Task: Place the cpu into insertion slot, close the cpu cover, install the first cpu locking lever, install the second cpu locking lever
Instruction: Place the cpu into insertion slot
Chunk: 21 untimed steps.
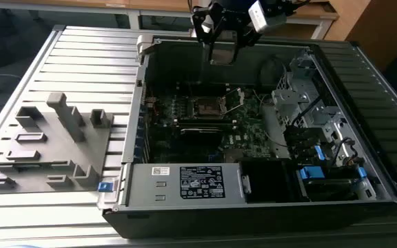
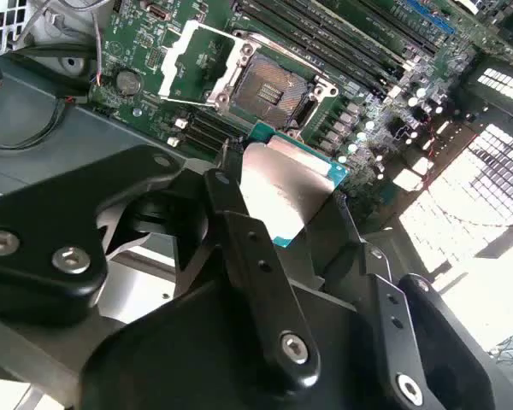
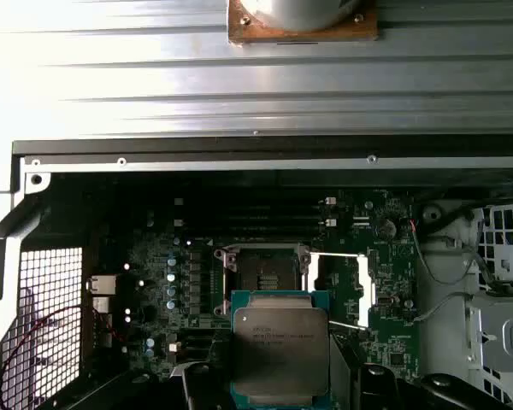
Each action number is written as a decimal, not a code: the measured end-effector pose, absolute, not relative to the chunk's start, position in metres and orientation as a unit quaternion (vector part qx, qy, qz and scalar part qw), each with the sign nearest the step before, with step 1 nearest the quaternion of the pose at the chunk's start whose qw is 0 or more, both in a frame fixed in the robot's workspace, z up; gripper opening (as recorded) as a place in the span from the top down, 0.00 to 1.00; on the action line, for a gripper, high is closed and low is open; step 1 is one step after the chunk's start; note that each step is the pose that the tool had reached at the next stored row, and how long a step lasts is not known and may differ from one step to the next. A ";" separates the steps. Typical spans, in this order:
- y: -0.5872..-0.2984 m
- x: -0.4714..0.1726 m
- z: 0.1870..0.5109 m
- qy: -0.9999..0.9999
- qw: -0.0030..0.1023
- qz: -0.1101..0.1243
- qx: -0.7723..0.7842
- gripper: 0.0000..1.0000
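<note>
the slatted metal table carries two things: one open computer case and, on the exterior view's left, one grey fixture with upright blocks. inside the case lies one green motherboard. along the wall nearest the exterior camera sits one box with a white label, and drive bays and cables fill the side on the exterior view's right. on the board there is one insertion slot, its square contact field uncovered. the one cpu cover stands open on its hinge, beside the slot and not over it. my gripper hangs over the case's far wall in the exterior view, well above the board. my fingers are clenched on the one cpu, gripping it by two opposite edges. its silver top and green rim show in both wrist views. the cpu is in the air, apart from the slot.
</note>
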<state>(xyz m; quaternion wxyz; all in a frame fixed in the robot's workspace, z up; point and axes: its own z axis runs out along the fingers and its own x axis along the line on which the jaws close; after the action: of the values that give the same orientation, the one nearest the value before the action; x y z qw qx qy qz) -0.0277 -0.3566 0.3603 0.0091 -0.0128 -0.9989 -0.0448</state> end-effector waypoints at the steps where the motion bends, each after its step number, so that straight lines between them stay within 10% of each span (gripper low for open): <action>1: -0.357 -0.028 0.360 -0.999 0.009 -0.045 -0.013 0.46; 21: -0.357 -0.028 0.353 -0.999 0.009 -0.045 -0.013 0.46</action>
<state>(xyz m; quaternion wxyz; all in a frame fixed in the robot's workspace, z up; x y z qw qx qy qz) -0.0280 -0.3566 0.3534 0.0086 -0.0128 -0.9989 -0.0447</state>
